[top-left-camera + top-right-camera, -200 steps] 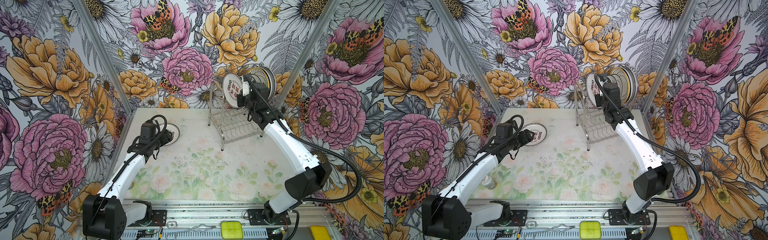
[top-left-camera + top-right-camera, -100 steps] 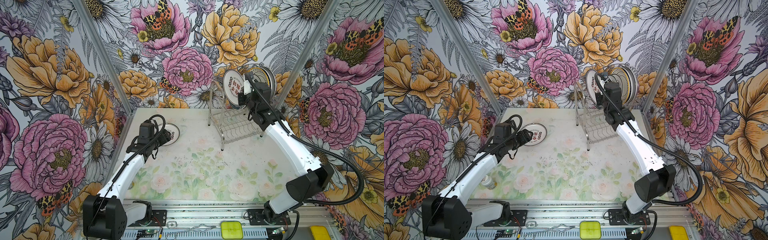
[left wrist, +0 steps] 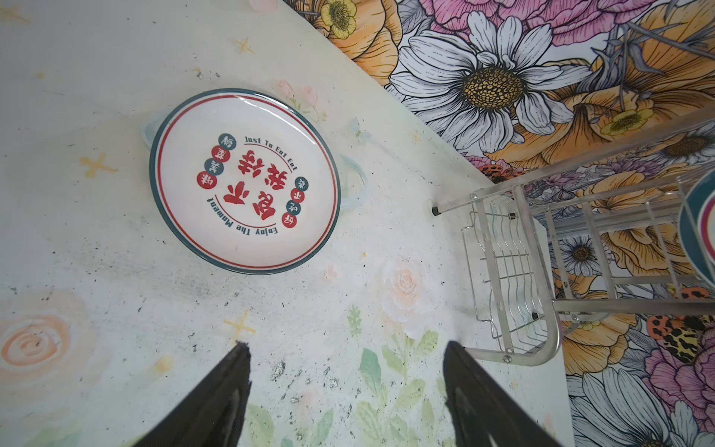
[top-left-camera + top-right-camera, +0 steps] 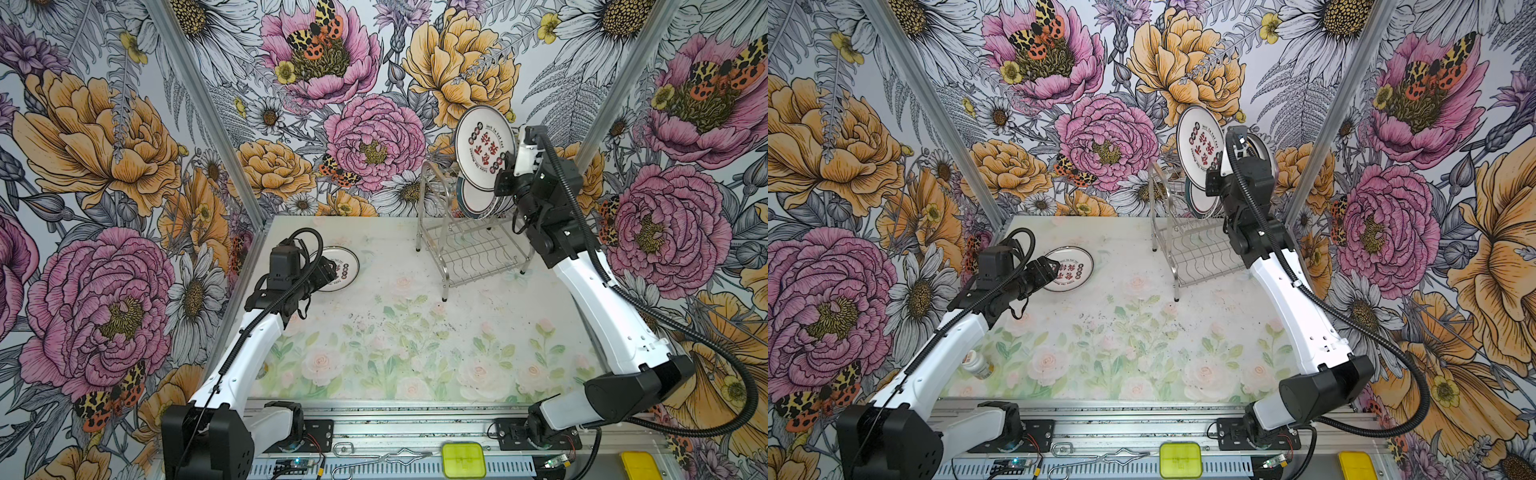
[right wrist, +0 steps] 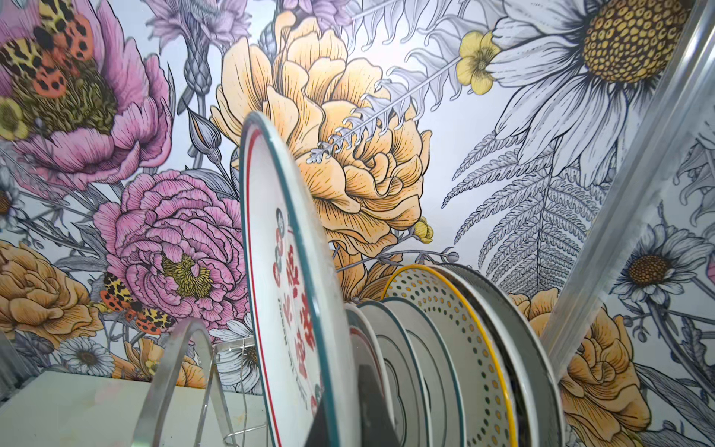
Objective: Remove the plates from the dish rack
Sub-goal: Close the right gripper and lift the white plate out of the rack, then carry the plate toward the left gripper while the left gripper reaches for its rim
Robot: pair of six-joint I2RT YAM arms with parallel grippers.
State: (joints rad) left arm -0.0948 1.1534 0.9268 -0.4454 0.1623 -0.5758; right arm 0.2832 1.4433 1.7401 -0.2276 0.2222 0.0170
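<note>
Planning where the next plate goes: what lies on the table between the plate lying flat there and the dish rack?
Nothing: the left wrist view shows only bare table between the flat plate and the dish rack.

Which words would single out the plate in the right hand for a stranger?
Find the steel dish rack, far right on the table. The right hand grips one red-lettered plate by its edge; it alone stands higher than the racked plates.

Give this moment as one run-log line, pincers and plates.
left pincer: open, empty | right pincer: shut on red-lettered plate, higher than others | unloaded plate: flat on table | other plates: standing in dish rack
</note>
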